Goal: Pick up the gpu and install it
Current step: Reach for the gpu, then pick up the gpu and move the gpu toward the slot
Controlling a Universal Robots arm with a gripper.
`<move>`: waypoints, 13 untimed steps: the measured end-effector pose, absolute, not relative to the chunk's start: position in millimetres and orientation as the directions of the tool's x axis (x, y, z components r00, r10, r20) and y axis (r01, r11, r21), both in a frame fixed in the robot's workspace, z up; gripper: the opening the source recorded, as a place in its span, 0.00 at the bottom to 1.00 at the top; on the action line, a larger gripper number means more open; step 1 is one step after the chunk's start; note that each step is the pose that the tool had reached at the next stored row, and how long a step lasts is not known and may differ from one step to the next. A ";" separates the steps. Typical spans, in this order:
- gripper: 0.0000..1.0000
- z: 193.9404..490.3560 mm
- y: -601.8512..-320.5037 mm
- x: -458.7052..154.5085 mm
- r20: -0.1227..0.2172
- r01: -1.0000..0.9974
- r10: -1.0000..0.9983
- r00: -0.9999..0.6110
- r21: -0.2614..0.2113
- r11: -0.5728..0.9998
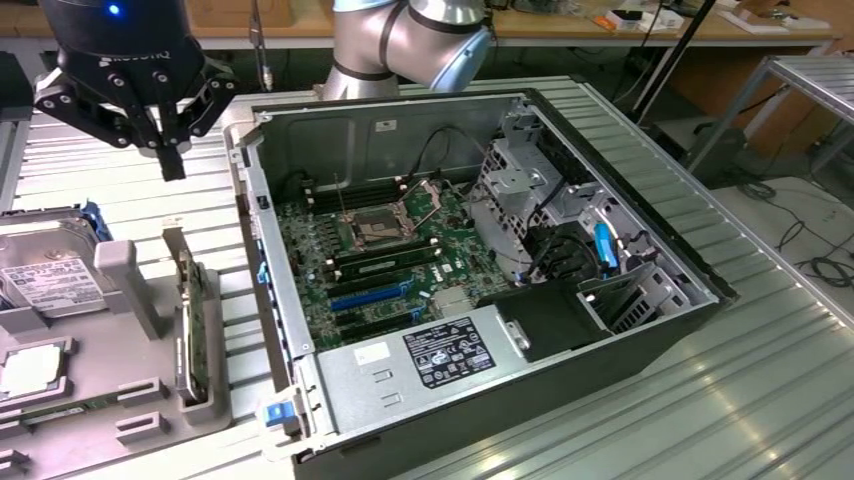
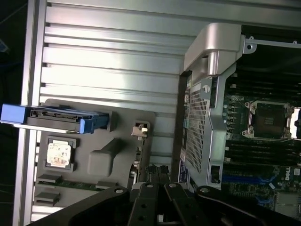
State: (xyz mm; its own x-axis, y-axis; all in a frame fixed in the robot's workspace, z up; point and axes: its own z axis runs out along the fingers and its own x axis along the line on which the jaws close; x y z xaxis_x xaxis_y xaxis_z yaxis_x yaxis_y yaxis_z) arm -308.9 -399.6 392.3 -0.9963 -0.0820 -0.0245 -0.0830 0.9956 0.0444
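Note:
The gpu (image 1: 191,320) stands on its long edge in a slot of the grey holder (image 1: 114,385), at the exterior view's left, beside the open computer case (image 1: 400,130). In the wrist view the gpu (image 2: 137,162) appears edge-on, just off my fingertips. My black gripper (image 1: 171,165) hangs shut and holds nothing, above the holder's right edge and off the case's left wall. The wrist view has my gripper (image 2: 157,170) over the holder's (image 2: 101,157) right edge. The motherboard (image 1: 387,250) lies bare inside the case, with blue card slots (image 1: 367,297) toward the front.
On the holder lie a silver hard drive (image 1: 40,275) in a blue caddy, a processor chip (image 1: 30,370) and a memory stick (image 1: 67,410). My arm's base (image 1: 407,40) stands behind the case. A drive cage (image 1: 527,185) and black shroud (image 1: 561,320) fill the case's right side.

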 end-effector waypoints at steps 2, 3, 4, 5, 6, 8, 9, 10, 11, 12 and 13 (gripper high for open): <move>0.11 392.3 -399.6 -309.7 -0.024 -0.082 -0.081 -0.996 0.045 0.996; 0.11 392.3 -399.6 -309.7 -0.024 -0.082 -0.081 -0.996 0.044 0.996; 0.11 392.3 -399.6 -309.8 -0.024 -0.082 -0.081 -0.996 0.044 0.996; 0.11 392.4 -399.7 -309.8 -0.024 -0.082 -0.081 -0.996 0.044 0.996; 0.11 392.4 -399.8 -309.9 -0.024 -0.082 -0.081 -0.996 0.044 0.996; 0.11 392.4 -400.1 -309.8 -0.024 -0.082 -0.081 -0.996 0.044 0.996; 0.11 392.3 -400.2 -309.8 -0.024 -0.082 -0.081 -0.996 0.044 0.996; 0.11 392.3 -400.2 -309.8 -0.024 -0.082 -0.081 -0.996 0.044 0.996; 0.11 392.4 -400.2 -309.8 -0.024 -0.082 -0.081 -0.996 0.044 0.996; 0.11 392.4 -400.2 -309.8 -0.024 -0.082 -0.081 -0.996 0.044 0.996; 0.11 392.3 -400.2 -309.8 -0.024 -0.082 -0.081 -0.996 0.044 0.996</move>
State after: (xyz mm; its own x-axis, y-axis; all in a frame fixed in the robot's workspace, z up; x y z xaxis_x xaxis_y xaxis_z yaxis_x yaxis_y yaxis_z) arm -309.8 -400.2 392.3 -0.9964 -0.0809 -0.0245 -0.0819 0.9956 0.0444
